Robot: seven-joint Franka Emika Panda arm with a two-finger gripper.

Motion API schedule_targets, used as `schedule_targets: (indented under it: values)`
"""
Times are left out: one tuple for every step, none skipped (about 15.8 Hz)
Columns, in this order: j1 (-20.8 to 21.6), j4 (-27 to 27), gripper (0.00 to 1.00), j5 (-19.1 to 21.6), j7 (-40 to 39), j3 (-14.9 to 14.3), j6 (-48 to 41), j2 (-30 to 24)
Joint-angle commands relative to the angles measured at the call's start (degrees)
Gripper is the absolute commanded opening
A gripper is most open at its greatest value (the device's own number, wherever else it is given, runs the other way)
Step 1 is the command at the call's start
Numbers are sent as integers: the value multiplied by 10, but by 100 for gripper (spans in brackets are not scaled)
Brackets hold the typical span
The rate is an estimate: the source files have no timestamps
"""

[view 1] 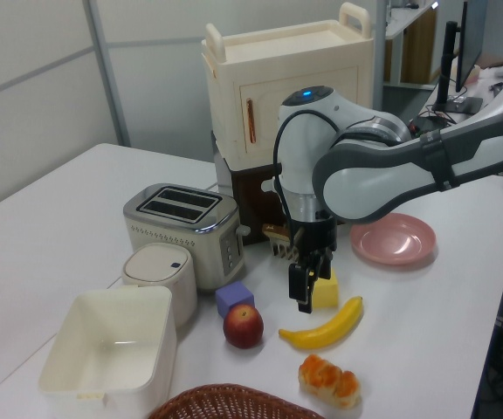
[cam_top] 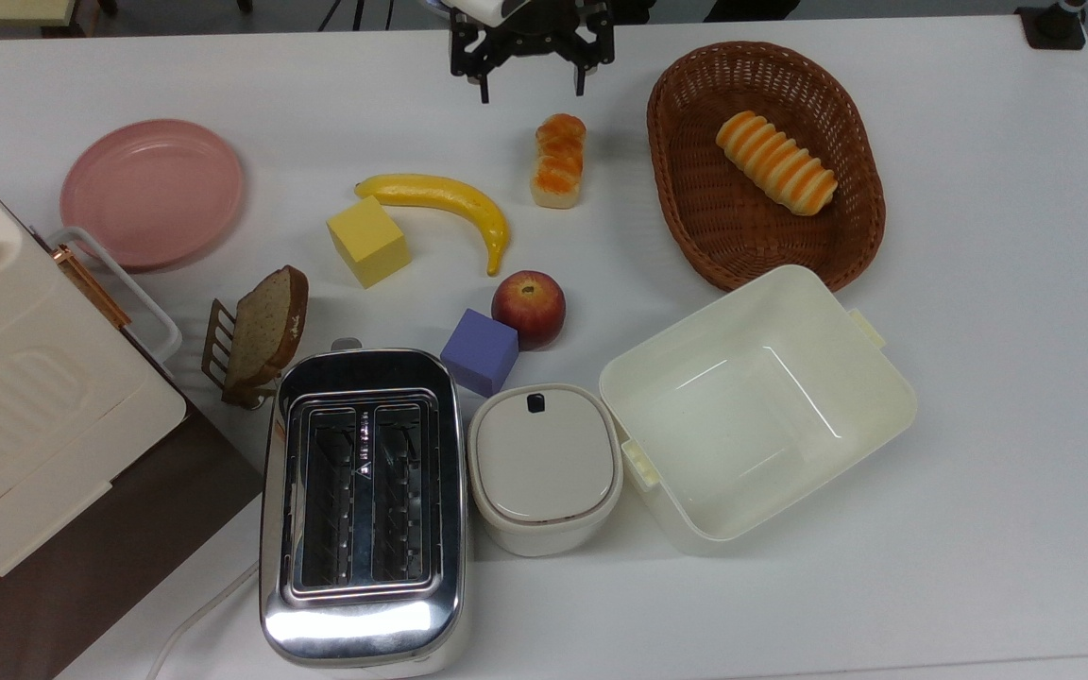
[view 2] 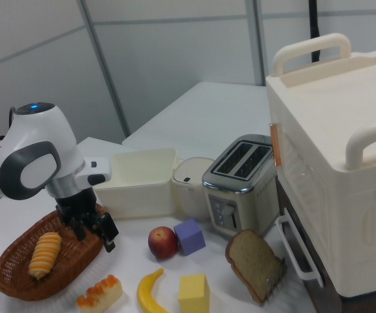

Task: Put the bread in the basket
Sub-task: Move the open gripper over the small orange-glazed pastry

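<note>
The bread (cam_top: 558, 161) is a short loaf with glossy orange bumps, lying on the white table to the left of the basket in the top view. It also shows as the bread (view 1: 328, 381) and the bread (view 2: 99, 292). The oval brown wicker basket (cam_top: 742, 236) holds a longer striped roll (cam_top: 775, 162); its rim shows as the basket (view 1: 225, 403) and the basket (view 2: 12, 280). My gripper (cam_top: 533, 92) hangs open and empty above the table, just beyond the bread at the top view's upper edge. It appears as the gripper (view 1: 306, 292) and, beside the basket, the gripper (view 2: 95, 238).
A banana (cam_top: 450, 198), yellow cube (cam_top: 367, 241), apple (cam_top: 528, 307) and purple cube (cam_top: 479, 351) lie near the bread. A pink plate (cam_top: 152, 192), toast on a rack (cam_top: 261, 331), toaster (cam_top: 362, 501), lidded pot (cam_top: 544, 467), cream tub (cam_top: 756, 406) and cabinet (cam_top: 15, 378) surround them.
</note>
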Motion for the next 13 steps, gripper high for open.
schedule_targets:
  values:
    - [30, -1, 100, -2, 11, -4, -6, -3]
    - [28, 0, 100, -2, 11, -3, -6, 1]
    - [30, 2, 100, -2, 11, -4, -7, 2]
    - [25, 3, 100, -2, 11, -3, -9, 1]
    - [19, 3, 100, -2, 10, -2, -8, 0]
    - [7, 3, 100, -2, 8, 4, -6, 0]
    - [-25, 5, 100, -2, 7, 39, -3, 6]
    - [-42, 5, 100, -2, 7, 55, 5, 6]
    - [-42, 4, 100, -2, 7, 56, 8, 7]
    - [-47, 4, 100, -2, 7, 59, 15, 12]
    - [-47, 4, 100, -2, 7, 59, 26, 14]
    - [-45, 3, 100, -2, 9, 59, 34, 15]
    - [-45, 2, 100, -2, 9, 60, 34, 14]
